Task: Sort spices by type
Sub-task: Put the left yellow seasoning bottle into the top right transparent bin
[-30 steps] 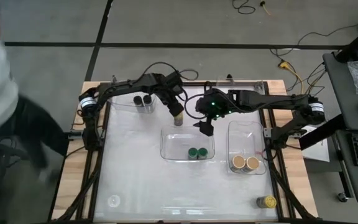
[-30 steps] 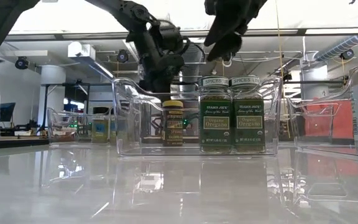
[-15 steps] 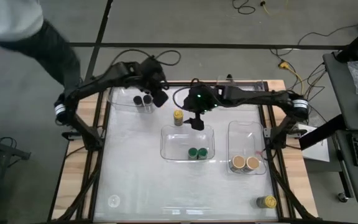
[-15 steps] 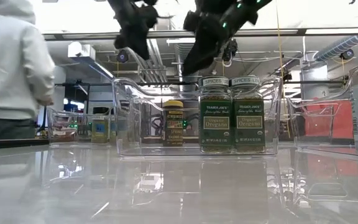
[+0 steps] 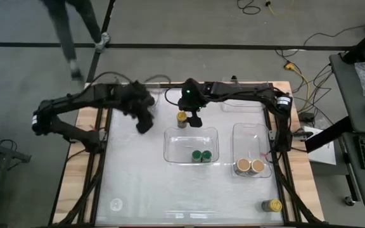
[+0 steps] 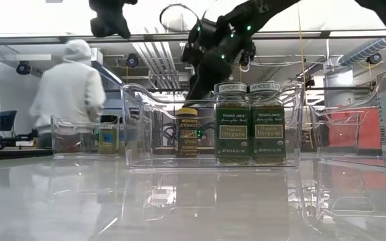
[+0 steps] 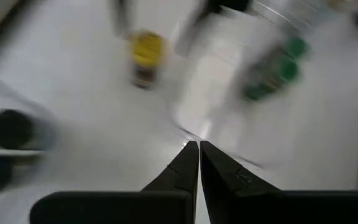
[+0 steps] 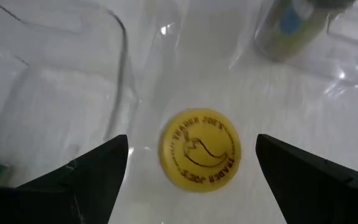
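1. Up at the far side of the table (image 5: 138, 190), the right gripper (image 5: 194, 120) hangs right over a yellow-lidded jar (image 5: 181, 118); its fingers (image 8: 73, 180) stand wide apart on either side of the yellow lid (image 8: 200, 155) and do not touch it.
2. That jar stands upright on the bare table, just behind the far wall of the middle tray (image 5: 170, 142) and outside it; in the low view the jar (image 6: 187, 132) shows through the clear plastic.
3. Inside the middle tray two green-lidded jars (image 5: 201, 155) stand touching side by side; their labels (image 6: 250, 131) read oregano.
4. Over to the right, the right tray (image 5: 239, 136) holds two tan-lidded jars (image 5: 250, 166), also touching.
5. A second yellow-lidded jar (image 5: 272, 205) stands alone near the table's front right corner, well apart from the first.
6. The left gripper (image 5: 143, 124) is to the left of the middle tray, above the table, its fingers (image 7: 185, 168) pressed together and holding nothing.
7. Two black lids (image 7: 8, 127) show blurred in the left wrist view, off to one side of that gripper; which tray they sit in cannot be told.
8. Beyond the table a person in a pale hooded top (image 6: 69, 97) stands in the room.
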Tool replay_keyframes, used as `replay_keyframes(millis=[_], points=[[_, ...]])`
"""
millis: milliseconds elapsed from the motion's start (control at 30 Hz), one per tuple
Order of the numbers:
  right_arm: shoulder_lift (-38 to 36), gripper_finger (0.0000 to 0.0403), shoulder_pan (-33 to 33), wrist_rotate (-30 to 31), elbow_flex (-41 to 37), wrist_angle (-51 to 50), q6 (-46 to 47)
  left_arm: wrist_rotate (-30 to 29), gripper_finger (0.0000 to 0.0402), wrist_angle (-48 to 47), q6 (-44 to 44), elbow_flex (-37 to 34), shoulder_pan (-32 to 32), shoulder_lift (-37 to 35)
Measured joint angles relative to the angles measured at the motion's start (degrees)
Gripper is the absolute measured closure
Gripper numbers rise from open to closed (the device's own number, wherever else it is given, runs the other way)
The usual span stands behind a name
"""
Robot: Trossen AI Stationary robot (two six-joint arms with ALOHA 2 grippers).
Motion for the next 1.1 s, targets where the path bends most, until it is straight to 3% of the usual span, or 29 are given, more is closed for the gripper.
replay_keyframes(millis=[100,367,800,1100], points=[[1.25,0.006,-0.61,0.02,0.22,-0.24,-0.56,2.52,0.0401,1.45,-1.31,-3.81,-4.43,-1.54],[2.06,0.006,-1.26,-0.12,0.24,0.08,-2.04,2.45,0.0394,2.18,-4.21,-10.34,-13.26,-1.26],[4.25,0.0064,-1.3,-1.66,0.24,0.61,-6.12,1.91,0.0253,3.04,-3.72,-8.98,-17.59,7.19],[4.28,0.011,-1.56,-3.33,0.24,0.68,-7.79,2.33,0.0227,4.08,-2.49,-7.91,-17.93,8.79]])
